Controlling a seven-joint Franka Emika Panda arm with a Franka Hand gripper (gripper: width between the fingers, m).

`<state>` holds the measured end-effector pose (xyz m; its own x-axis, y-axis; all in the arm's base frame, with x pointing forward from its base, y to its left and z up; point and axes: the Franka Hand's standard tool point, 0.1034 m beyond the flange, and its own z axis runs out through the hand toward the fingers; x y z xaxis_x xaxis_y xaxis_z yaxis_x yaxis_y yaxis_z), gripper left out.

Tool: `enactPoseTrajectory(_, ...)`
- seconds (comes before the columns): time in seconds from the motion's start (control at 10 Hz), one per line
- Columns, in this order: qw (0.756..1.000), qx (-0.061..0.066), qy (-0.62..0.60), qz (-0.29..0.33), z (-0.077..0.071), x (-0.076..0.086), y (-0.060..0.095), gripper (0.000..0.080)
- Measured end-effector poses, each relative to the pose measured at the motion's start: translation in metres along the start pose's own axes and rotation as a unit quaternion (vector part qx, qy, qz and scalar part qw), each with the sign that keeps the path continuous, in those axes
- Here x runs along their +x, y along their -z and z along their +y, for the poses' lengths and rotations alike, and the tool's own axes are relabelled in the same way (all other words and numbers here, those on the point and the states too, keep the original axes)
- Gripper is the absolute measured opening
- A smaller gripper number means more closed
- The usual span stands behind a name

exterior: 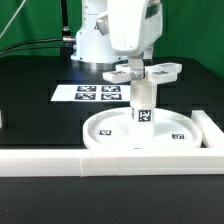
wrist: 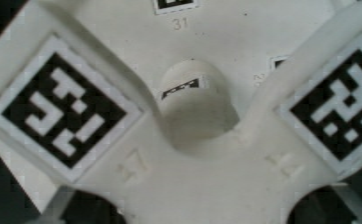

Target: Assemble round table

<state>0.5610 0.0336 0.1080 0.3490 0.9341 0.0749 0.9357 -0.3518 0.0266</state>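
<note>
The large rimmed round disc (exterior: 165, 138) lies flat on the black table. The short cylinder leg (exterior: 141, 103) stands upright at its middle, tags on its side. The cross-shaped base (exterior: 160, 71) sits level on top of the leg. My gripper (exterior: 135, 73) comes straight down onto the base's middle and is still open, just closing on it. In the wrist view the cross-shaped base (wrist: 196, 130) fills the picture, with the leg below showing between two tagged arms. My fingertips show at the bottom left and right there.
The marker board (exterior: 92, 93) lies flat behind the disc towards the exterior view's left. A long white border bar (exterior: 60, 160) runs along the front, and another (exterior: 211, 131) stands on the exterior view's right of the disc.
</note>
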Motion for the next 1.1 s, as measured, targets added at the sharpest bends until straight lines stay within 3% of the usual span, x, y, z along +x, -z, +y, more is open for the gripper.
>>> enactPoseTrajectory(0.3,1.0,0.0,-0.012,0.0,0.0002,-0.0006,0.0,0.044)
enactPoseTrajectory(0.6,0.993,0.001,-0.119,0.001,-0.0001,-0.0007,-0.0005,0.044)
enactPoseTrajectory(0.9,0.96,0.0,-0.281,0.001,-0.0006,-0.0004,-0.0013,0.044)
enactPoseTrajectory(1.1,0.913,-0.001,-0.408,0.002,-0.0029,0.0007,-0.0018,0.0442)
